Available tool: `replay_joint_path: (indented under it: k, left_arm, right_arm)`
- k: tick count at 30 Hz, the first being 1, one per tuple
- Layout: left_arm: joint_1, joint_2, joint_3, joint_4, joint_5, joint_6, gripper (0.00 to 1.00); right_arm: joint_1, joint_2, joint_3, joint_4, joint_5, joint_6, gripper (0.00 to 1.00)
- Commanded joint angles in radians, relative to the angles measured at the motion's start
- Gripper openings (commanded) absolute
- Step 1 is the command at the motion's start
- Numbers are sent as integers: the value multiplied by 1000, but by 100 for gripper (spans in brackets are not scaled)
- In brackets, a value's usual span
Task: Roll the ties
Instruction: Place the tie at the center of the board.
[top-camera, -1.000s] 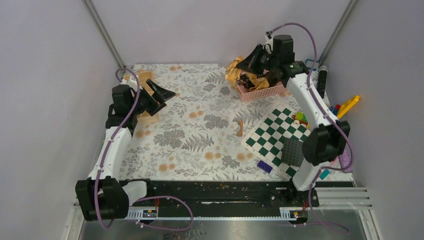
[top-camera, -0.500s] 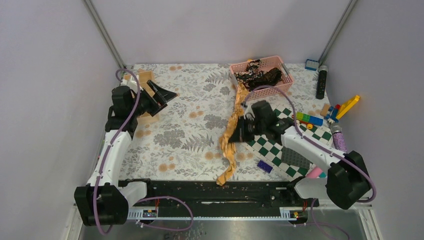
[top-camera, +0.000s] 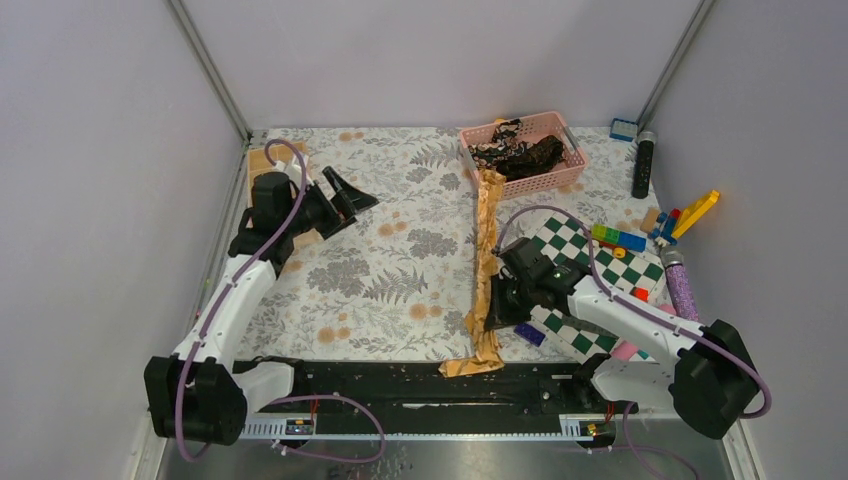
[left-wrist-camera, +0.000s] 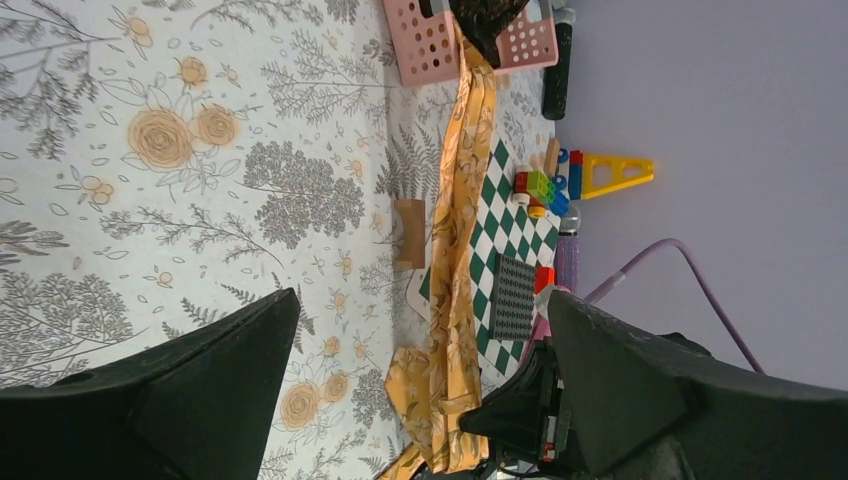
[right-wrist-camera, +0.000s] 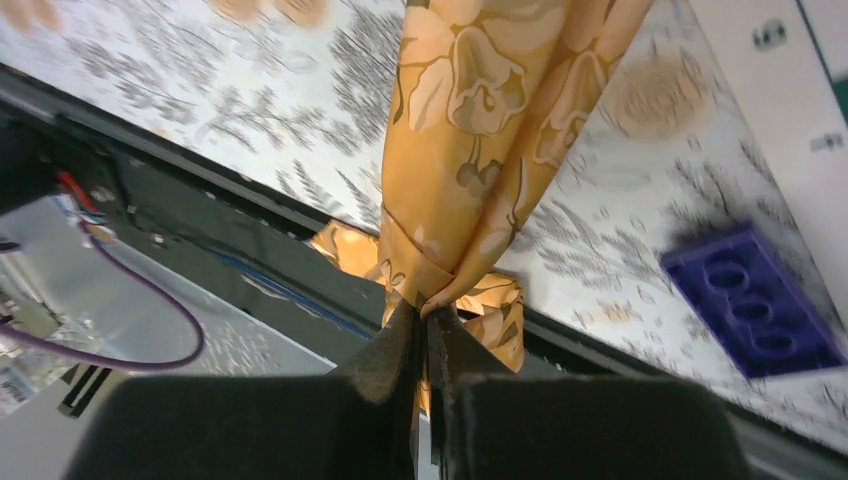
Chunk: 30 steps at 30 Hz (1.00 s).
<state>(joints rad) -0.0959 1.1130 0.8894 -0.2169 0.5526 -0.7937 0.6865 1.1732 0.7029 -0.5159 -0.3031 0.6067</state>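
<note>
My right pincer (top-camera: 494, 312) (right-wrist-camera: 428, 318) is clenched on the golden tie (top-camera: 487, 230) (right-wrist-camera: 480, 90) (left-wrist-camera: 465, 180), the two fingers pressed together with a bunched fold of the shiny cloth nipped between their tips. The fold is gathered narrow at the grip and widens above it, showing a pale flower print.

Beyond this pincer the tie runs in a long, nearly straight band across the counter (top-camera: 400, 270) to the pink basket (top-camera: 530, 182) (left-wrist-camera: 425, 50) on the far side, where its far end meets the basket's wall. Behind the pincer, the tie's near end lies crumpled in a loose heap, partly over the black rail (top-camera: 400, 385) at the counter's near edge.

The dark ties (top-camera: 520, 153) (left-wrist-camera: 490, 15) lie tangled inside that basket, well beyond my grip. Just to the right of the pincer a blue brick (top-camera: 529, 334) (right-wrist-camera: 755, 300) sits on the floral cloth, close to the tie but not touching it. The checkered board (top-camera: 560, 250) (left-wrist-camera: 495, 230) lies further to that side, with the tie running along its left edge.

My left pincer (top-camera: 350, 195) (left-wrist-camera: 422, 298) is released, its jaws spread wide with nothing between them, raised over the left side of the counter and well apart from the tie. Through its gap I see the golden band lengthwise, and a small wooden piece (left-wrist-camera: 408, 233) just beside it on the floral cloth.
</note>
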Motion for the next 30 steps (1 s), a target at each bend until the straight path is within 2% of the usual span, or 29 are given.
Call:
replay_joint_path:
  k: [1,5,8,14,19,23,26,30]
  left_arm:
    - [-44,27,-8,57,-48,-1,99]
    - [-78,67,-1,75,-63,-6,99]
    - [-97,96,0,90,-65,-13,98]
    - [-118,125,6,108,-65,-19,98]
    - [-123,118,6,108,-63,-13,98]
    - [-131,119,6,108,-62,-10,98]
    - [-165,127,18,109,-89,-7,98]
    - [-286,182,58,130,-188,-13,97]
  right_arm:
    - [54,-48,-13,-200,77,53,0]
    - [87,-121,-66,-247,76,117,0]
    - [100,-173,-79,-311,110,144,9]
    - [100,-230,-8,-368,272,170,53]
    - [99,-146,156,-361,467,127,69]
    - [75,-17,308,-354,655,67,78]
    - [-8,34,351,-286,630,44,78]
    - [-143,26,320,-195,560,69,76]
